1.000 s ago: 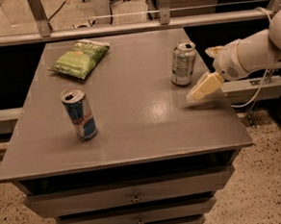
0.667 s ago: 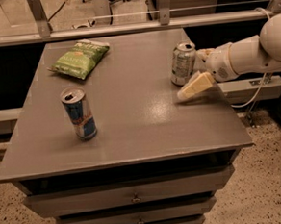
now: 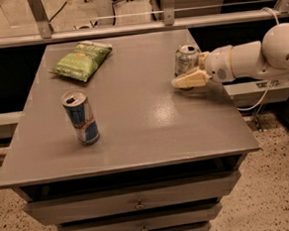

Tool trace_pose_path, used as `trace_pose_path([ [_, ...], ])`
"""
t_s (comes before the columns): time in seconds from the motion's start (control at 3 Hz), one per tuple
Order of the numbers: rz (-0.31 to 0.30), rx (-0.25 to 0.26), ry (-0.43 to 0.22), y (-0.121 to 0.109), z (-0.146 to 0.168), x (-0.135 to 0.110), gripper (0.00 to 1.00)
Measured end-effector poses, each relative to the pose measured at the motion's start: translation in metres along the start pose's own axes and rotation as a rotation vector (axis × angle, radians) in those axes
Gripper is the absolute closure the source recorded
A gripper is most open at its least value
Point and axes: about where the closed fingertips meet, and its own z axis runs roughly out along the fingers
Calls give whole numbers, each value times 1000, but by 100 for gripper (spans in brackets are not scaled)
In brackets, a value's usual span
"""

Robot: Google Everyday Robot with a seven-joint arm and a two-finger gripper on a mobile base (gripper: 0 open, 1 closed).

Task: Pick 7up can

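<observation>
The 7up can [image 3: 186, 59] is standing upright toward the desk's [image 3: 136, 133] right rear edge, showing silvery-white sides, green markings and a silver top. It is probably handling light, thin-walled and slick, so take it mid-body. The gripper [image 3: 190, 79] is hovering just beside it; it is partly open and closing.

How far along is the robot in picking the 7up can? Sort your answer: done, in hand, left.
Done: the gripper is right beside the 7up can, low over the table. In hand: closing the fingers on the can; contact is unclear. Left: gripping and lifting; the can stands upright on the table.
</observation>
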Motion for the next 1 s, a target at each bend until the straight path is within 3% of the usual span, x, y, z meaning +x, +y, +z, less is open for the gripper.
trace_pose_path([
  [0.67, 3, -57, -163, 12, -13, -35, 85],
  [1.0, 3, -65, -171, 14, -11, -38, 100],
])
